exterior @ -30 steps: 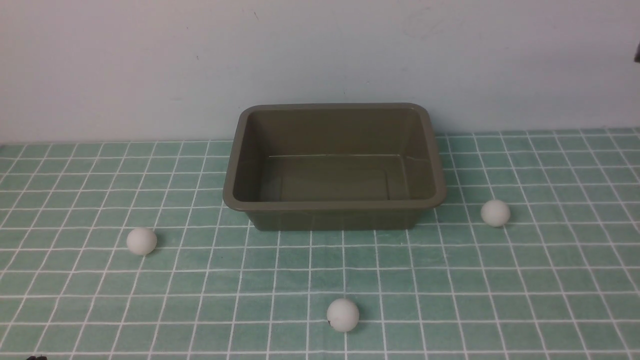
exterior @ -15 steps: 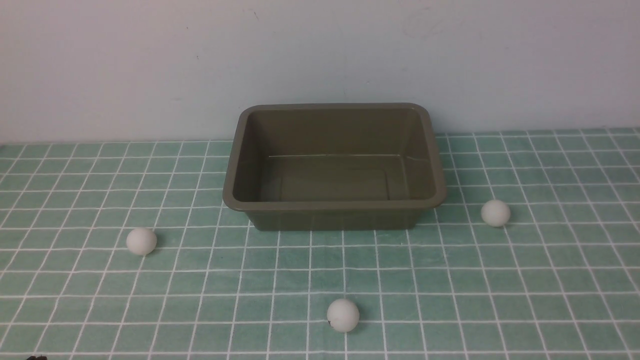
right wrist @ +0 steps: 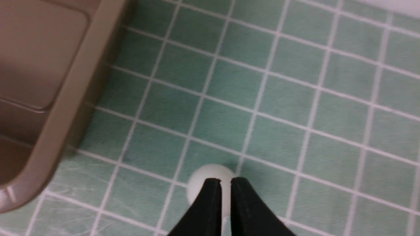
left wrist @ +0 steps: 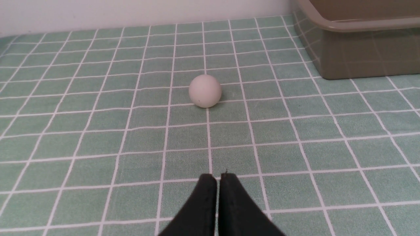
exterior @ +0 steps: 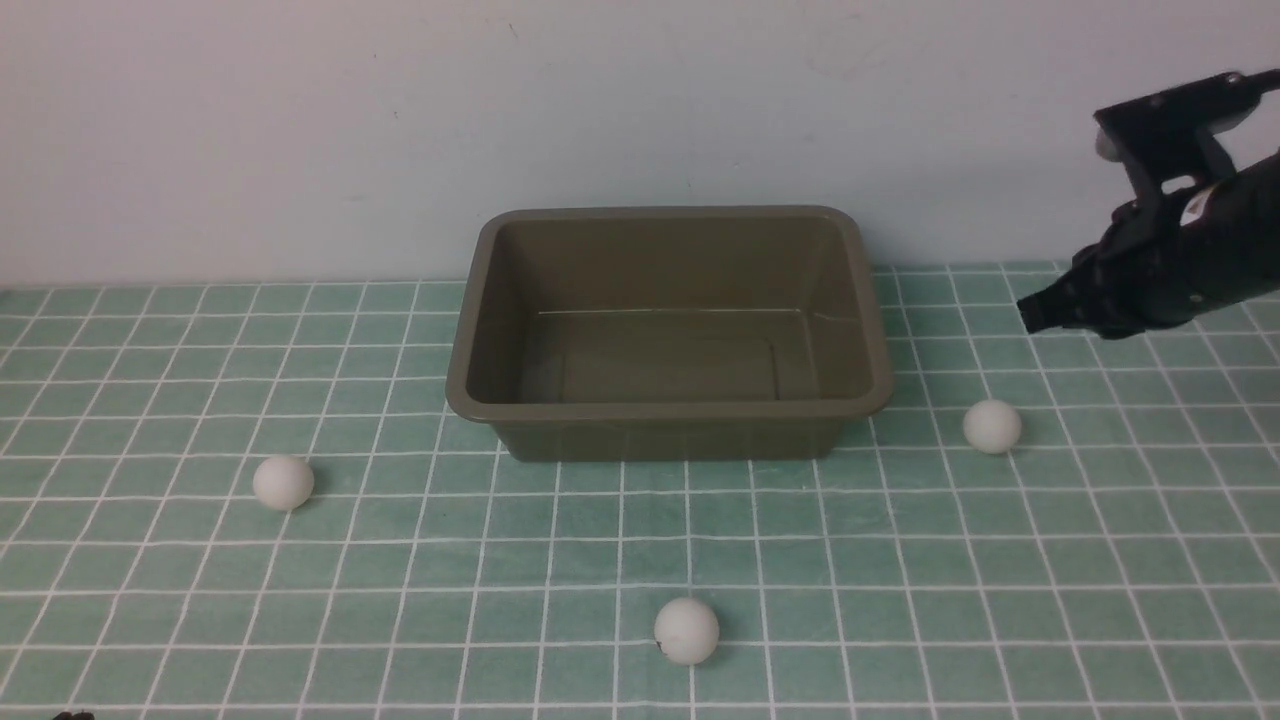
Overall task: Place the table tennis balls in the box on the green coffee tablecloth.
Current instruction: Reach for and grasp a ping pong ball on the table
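Near the far edge of the green tablecloth [exterior: 450, 560], you have the empty brown box [exterior: 670, 410]. One white ball [exterior: 283, 482] is left of it, another [exterior: 992, 427] right, and a third [exterior: 687, 631] nearer you. Your left pincer [left wrist: 219, 178] is closed; your right pincer [exterior: 1030, 318] is open a crack. Both hold nothing.

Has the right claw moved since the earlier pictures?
Yes. The right claw has come into the front view from the right, and is now above the cloth, near the right-hand ball.

The box [exterior: 668, 415] stands on the tablecloth [exterior: 450, 620]. One ball [exterior: 283, 483] lies left, another [exterior: 992, 427] right, a third [exterior: 687, 631] in front.
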